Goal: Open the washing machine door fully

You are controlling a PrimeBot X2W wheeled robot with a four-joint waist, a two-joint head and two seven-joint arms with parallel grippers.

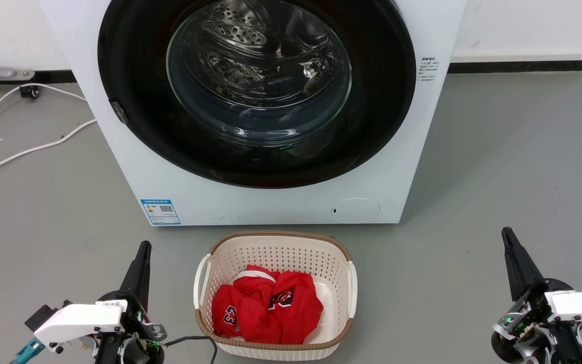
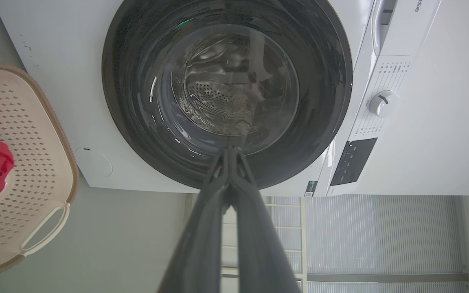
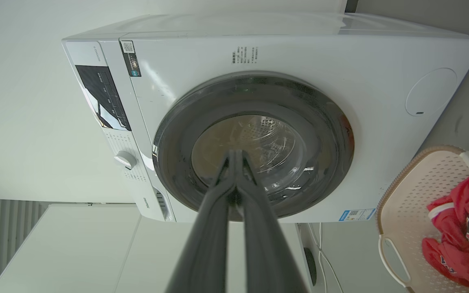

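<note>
The washing machine door (image 1: 134,86) is a large glossy black disc with a clear glass bowl at its centre, lying flat against the white machine front (image 1: 271,202), shut. The steel drum shows through the glass. The door (image 2: 136,134) faces the left wrist camera, and the door (image 3: 320,122) also faces the right wrist camera. My left gripper (image 1: 143,247) is at the lower left, fingers together, holding nothing. My right gripper (image 1: 507,233) is at the lower right, also shut and empty. Both hang well short of the machine.
A cream laundry basket (image 1: 276,242) with red clothing (image 1: 268,308) stands on the grey floor just before the machine, between my arms. White cables (image 1: 28,149) run over the floor at the left. The control knob (image 2: 383,102) sits on the machine's panel.
</note>
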